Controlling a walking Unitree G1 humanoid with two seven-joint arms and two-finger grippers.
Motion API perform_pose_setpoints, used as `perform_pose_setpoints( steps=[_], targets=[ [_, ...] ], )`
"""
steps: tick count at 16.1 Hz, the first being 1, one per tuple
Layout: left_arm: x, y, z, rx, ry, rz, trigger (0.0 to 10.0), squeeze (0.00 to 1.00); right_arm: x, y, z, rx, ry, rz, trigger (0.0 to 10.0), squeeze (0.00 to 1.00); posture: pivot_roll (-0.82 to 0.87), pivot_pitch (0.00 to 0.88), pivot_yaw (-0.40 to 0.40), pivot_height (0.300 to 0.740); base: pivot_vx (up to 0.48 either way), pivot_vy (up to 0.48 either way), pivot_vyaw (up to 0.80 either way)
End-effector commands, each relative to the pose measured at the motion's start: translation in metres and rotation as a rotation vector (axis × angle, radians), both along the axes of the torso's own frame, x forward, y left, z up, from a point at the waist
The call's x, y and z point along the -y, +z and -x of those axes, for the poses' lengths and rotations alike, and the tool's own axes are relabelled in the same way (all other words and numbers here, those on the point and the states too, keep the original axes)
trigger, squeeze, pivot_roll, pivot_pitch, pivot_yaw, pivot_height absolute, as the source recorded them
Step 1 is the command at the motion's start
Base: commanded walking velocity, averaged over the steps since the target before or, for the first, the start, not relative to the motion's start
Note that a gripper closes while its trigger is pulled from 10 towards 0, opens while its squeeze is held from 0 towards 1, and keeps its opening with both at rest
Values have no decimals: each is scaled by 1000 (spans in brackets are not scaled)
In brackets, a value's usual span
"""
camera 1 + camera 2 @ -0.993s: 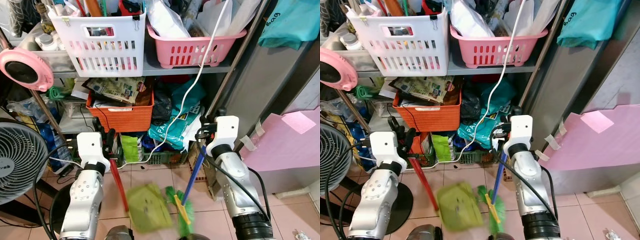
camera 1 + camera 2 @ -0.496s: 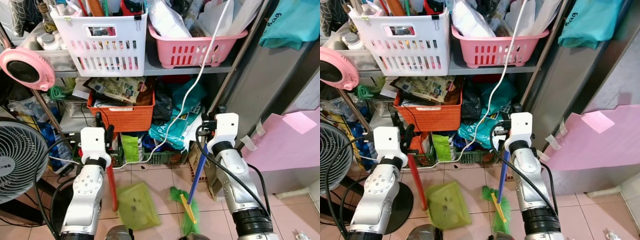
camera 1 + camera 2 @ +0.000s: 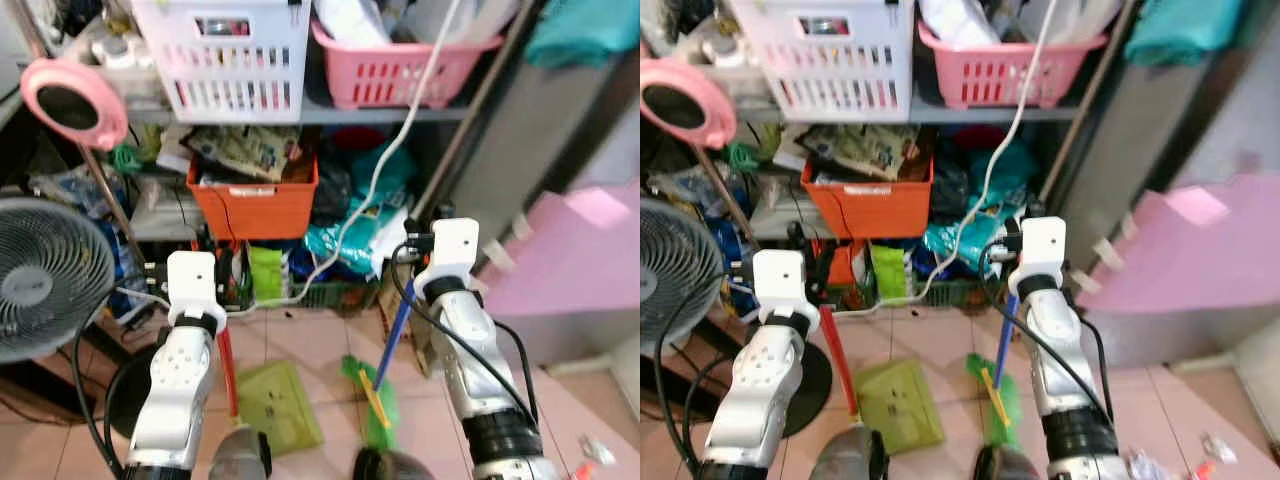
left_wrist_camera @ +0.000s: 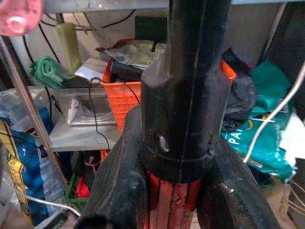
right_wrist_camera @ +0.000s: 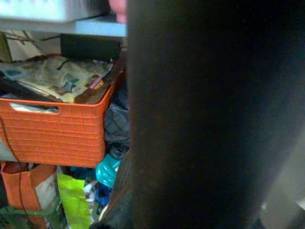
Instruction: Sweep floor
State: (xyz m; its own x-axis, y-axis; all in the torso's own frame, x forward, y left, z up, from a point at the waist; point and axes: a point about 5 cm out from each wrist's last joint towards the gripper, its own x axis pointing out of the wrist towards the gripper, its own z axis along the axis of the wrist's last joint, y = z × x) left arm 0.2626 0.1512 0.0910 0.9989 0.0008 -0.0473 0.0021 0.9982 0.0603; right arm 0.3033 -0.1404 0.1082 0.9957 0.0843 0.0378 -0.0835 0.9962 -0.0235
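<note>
A green dustpan [image 3: 275, 405] on a red handle [image 3: 227, 365] rests on the pink tiled floor in front of a cluttered shelf. My left gripper [image 3: 218, 275] is shut on the top of that handle; in the left wrist view the fingers [image 4: 119, 186] clamp the red shaft [image 4: 171, 200] under its black cap. Beside the pan stands a broom with green bristles [image 3: 372, 405] and a blue handle [image 3: 396, 335]. My right gripper [image 3: 412, 250] is shut on the handle's top, which shows as a dark blurred mass [image 5: 205, 119] in the right wrist view.
Straight ahead, the shelf rack holds a white basket [image 3: 235, 60], a pink basket [image 3: 400, 70] and an orange crate [image 3: 255, 205], with bags packed beneath. A fan [image 3: 50, 275] stands at the left, a pink board [image 3: 560, 260] at the right. A white cable [image 3: 375, 190] hangs down. Small litter [image 3: 590, 450] lies at the right.
The whole picture has shifted, so the camera has moved. The dustpan, blurred a second ago, has swung slightly left and now sits still. Both grippers keep hold of their handles.
</note>
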Motion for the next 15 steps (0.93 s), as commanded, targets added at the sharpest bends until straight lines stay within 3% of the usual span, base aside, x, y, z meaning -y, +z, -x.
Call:
perform_pose_setpoints(
  steps=[1, 11, 15],
  targets=[
    [1, 10, -2, 43, -4, -6, 10000, 0, 2, -3, 0, -18, -13, 6, 10000, 0, 45, 0, 16, 740, -345, 0, 0],
    [6, 8, -1, 26, -16, 7, 10000, 0, 3, -5, 1, -23, -12, 17, 10000, 0, 36, 0, 9, 740, -330, 0, 0],
    [7, 8, -2, 27, -17, 12, 10000, 0, 2, -5, 0, -24, -3, 19, 10000, 0, 38, 0, 5, 740, -212, 0, -723]
  ],
)
